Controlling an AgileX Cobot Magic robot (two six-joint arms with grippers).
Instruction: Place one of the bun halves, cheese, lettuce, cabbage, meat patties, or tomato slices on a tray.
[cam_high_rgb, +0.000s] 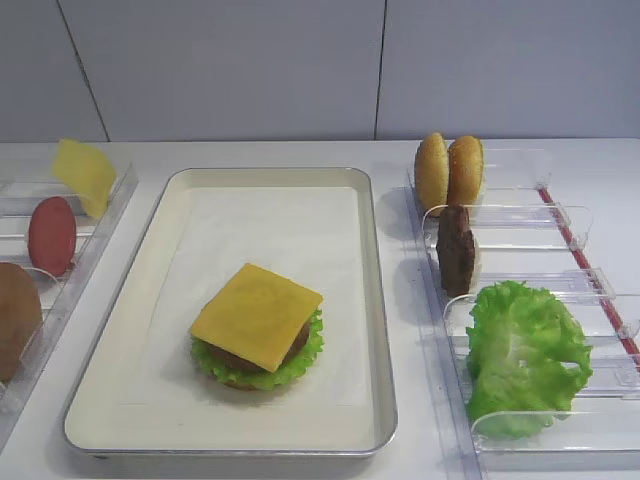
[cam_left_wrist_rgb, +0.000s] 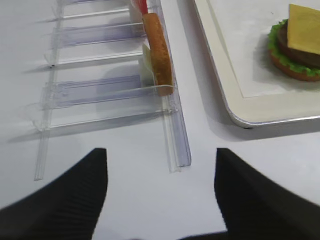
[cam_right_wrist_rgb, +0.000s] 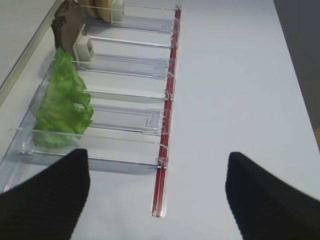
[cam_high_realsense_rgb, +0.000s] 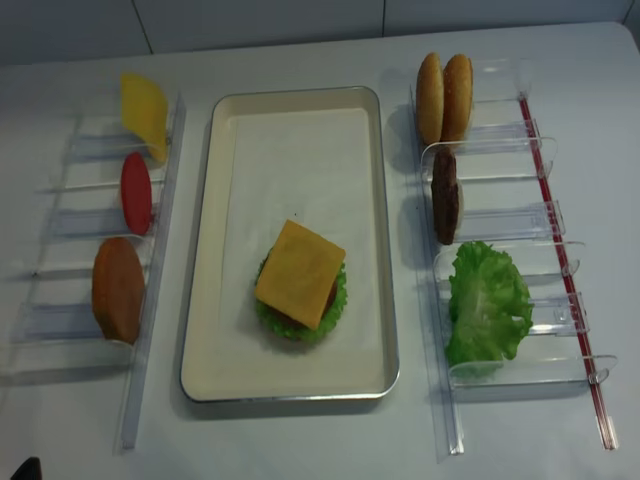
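Centrally, the tray holds a stack: bun, lettuce, patty, and cheese on top. Side racks hold spare buns, a patty, lettuce, tomato. Both the left gripper and right gripper gape wide, holding nothing.

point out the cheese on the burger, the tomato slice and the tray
cheese (cam_high_realsense_rgb: 300, 272): overhead view, centre of the slice
tomato slice (cam_high_realsense_rgb: 135, 192): overhead view, middle of its red face
tray (cam_high_realsense_rgb: 292, 96): overhead view, far rim

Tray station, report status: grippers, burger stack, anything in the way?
Left gripper and right gripper open, empty. Cheese tops patty, lettuce and bun on tray. Tomato racked left. Nothing in the way.
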